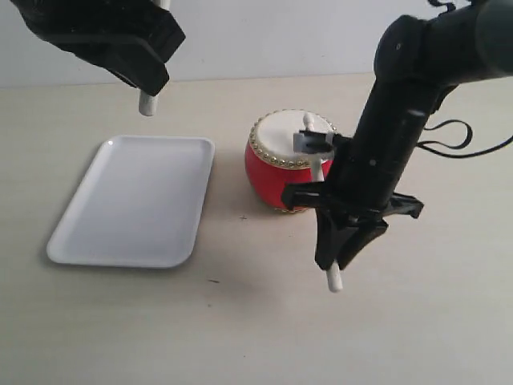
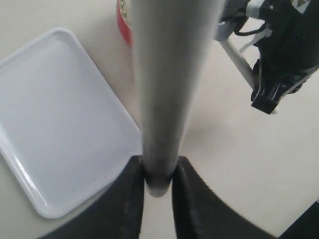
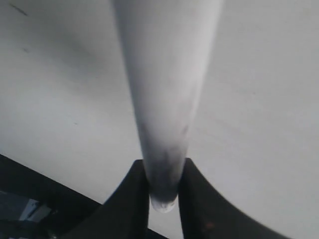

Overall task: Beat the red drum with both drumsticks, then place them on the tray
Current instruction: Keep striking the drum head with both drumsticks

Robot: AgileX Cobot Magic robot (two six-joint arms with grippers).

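Note:
The red drum (image 1: 276, 164) with its cream skin stands on the table right of the white tray (image 1: 136, 196). My right gripper (image 1: 335, 255) points down in front of the drum, shut on a pale drumstick (image 1: 333, 279); the stick's upper tip (image 1: 308, 120) lies over the skin, contact unclear. High above the tray's far end, my left gripper (image 1: 151, 80) is shut on the other drumstick (image 1: 147, 104). The left wrist view shows that drumstick (image 2: 169, 89) pinched in the gripper (image 2: 158, 174), with the tray (image 2: 60, 114) and a sliver of drum (image 2: 124, 25). In the right wrist view the drumstick (image 3: 167, 89) sits clamped in the gripper (image 3: 163, 184).
The black right arm (image 1: 401, 120) leans over the drum's right side, a cable (image 1: 449, 136) looping behind it. A pale wall (image 1: 264, 36) closes the table's far edge. Bare beige tabletop (image 1: 240, 329) stretches in front of the tray and drum.

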